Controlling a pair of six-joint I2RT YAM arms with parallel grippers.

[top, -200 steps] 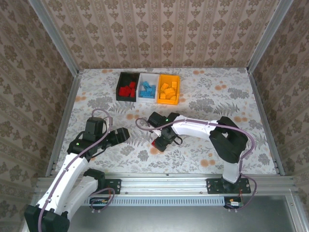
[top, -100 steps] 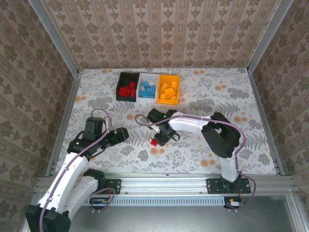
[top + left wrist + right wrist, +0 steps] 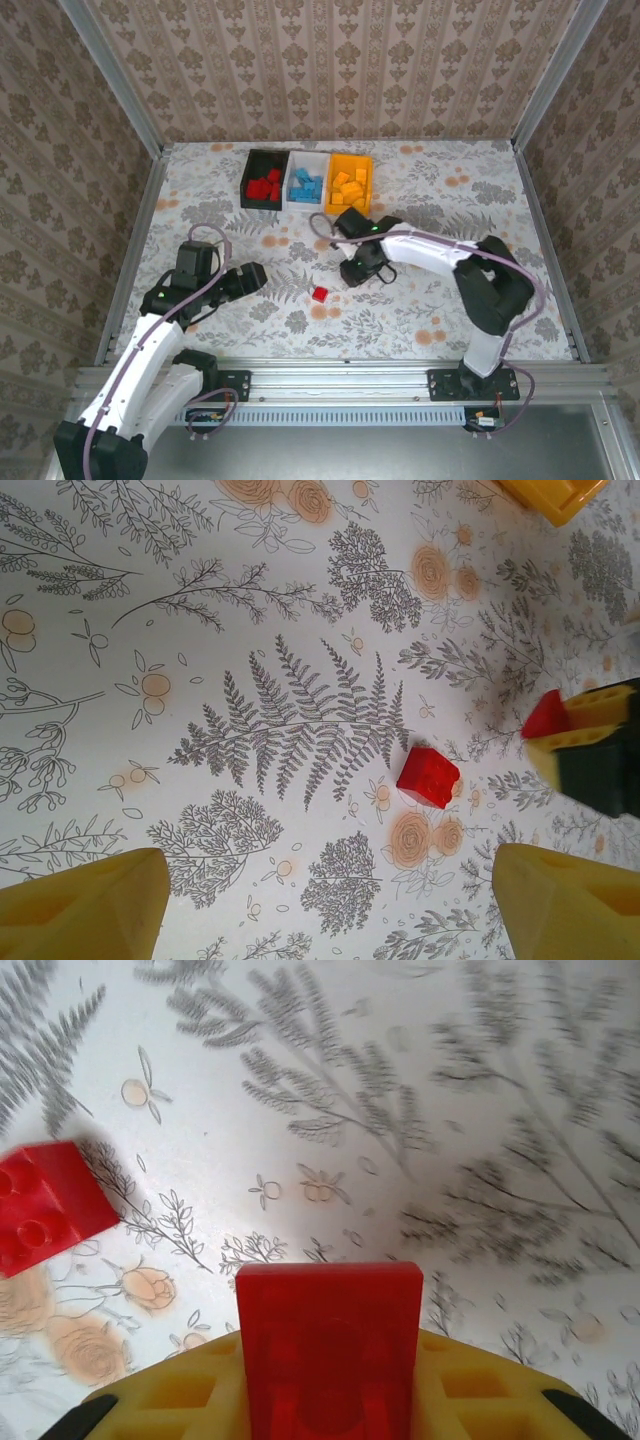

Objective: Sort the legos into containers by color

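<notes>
**benchwatch:** Quick rundown for you. Your right gripper (image 3: 352,273) is clamped on the held red brick (image 3: 328,1345). In the right wrist view it's pinched between the yellow fingers (image 3: 170,1400) with a flat face toward the camera. The gripper hangs over the middle of the table (image 3: 440,300), on the near side of the orange bin (image 3: 348,211) and apart from it. Can't tell how high off the cloth it is.

**studs_up:** And the other red one down there?

**benchwatch:** That's the loose red brick (image 3: 320,294). It's sitting on the flowery cloth just left of your right gripper and a touch nearer to you, not touching it. It's roughly between your two grippers, and your left wrist cam has it ahead, right of centre.

**studs_up:** Is the left one doing anything?

**benchwatch:** Your left gripper (image 3: 250,277) is spread wide with nothing in it. You can see the two yellow fingertips (image 3: 85,905) at the bottom corners of its wrist view, with bare cloth between them. It points toward the loose red brick but sits apart from it.

**studs_up:** Bins?

**benchwatch:** They're in a row at the far side, packed side by side. The black bin (image 3: 262,205) is on the left with red bricks (image 3: 264,187) in it. The white bin (image 3: 305,208) is in the middle with blue bricks (image 3: 305,184). The orange bin is on the right with orange-yellow bricks (image 3: 350,188).
</notes>
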